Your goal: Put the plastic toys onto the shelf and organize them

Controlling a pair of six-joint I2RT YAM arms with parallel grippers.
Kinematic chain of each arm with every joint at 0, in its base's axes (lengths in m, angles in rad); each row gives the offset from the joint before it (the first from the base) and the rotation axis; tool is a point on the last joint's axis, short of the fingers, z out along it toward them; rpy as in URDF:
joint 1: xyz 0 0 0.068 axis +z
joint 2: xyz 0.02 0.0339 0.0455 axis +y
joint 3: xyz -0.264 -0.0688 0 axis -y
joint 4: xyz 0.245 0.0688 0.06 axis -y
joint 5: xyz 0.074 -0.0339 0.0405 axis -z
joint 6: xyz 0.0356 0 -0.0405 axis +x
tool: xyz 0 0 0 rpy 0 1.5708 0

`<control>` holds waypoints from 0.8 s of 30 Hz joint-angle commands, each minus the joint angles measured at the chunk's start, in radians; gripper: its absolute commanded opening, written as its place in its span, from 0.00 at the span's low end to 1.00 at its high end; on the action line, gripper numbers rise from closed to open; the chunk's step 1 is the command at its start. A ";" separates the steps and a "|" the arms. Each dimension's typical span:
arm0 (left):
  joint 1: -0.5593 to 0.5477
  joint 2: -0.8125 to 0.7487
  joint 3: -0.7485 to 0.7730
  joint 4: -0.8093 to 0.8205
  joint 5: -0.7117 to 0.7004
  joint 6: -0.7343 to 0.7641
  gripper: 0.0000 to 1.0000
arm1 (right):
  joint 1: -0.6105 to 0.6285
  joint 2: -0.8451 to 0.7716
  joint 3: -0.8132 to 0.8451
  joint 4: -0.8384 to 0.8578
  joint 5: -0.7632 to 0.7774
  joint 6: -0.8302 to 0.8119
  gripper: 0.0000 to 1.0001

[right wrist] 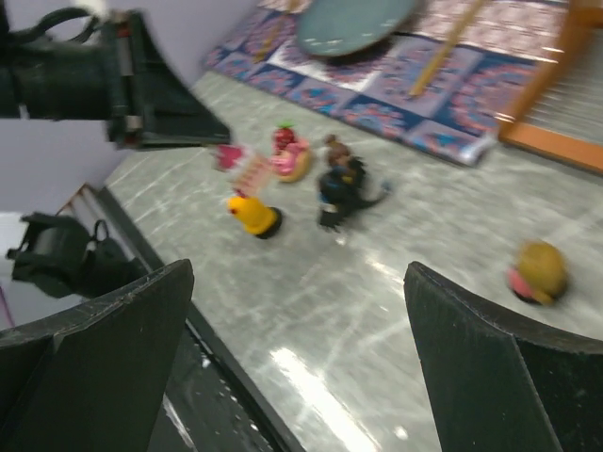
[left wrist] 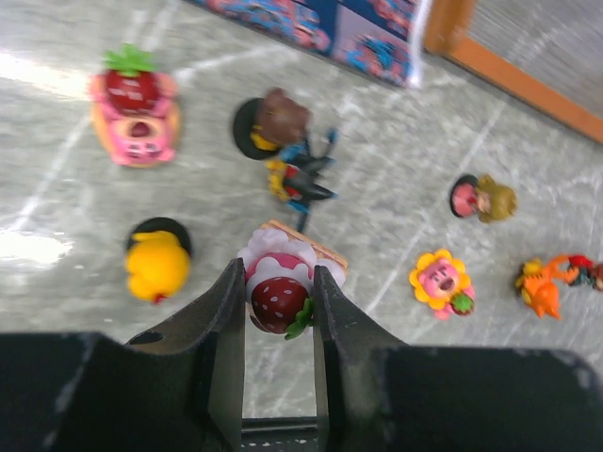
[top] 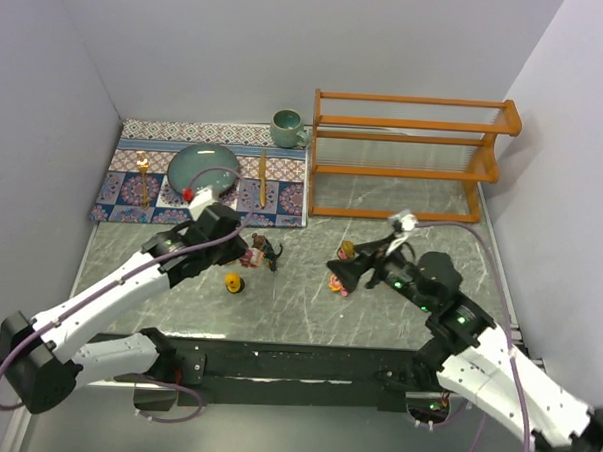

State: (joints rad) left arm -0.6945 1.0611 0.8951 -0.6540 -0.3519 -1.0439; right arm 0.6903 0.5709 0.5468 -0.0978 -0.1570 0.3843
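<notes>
- Toys lie scattered on the bench, mid-frame in the top view; shelf stands upper right.
- Left fingers pinch a strawberry-topped toy.
- Right fingers gape wide, holding nothing.

Bright, even light; glare streaks the table; right wrist view blurred.

— Where's the shelf?
— Far right, by the back wall.
— And the toys?
— All nearer the arms than the shelf: a yellow toy and a dark spiky toy off to its left, a pink toy at the left gripper tip.
— The mug?
— The teal mug stands just left of the shelf.
</notes>
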 commanded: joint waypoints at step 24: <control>-0.358 0.226 0.245 0.067 -0.101 -0.067 0.14 | 0.325 0.524 -0.191 0.796 0.260 -0.108 0.98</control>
State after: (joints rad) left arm -1.0328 1.2766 1.0878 -0.6247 -0.4278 -1.0943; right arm 1.0111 1.0725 0.3618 0.5880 0.0898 0.3161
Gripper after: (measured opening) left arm 0.296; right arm 0.995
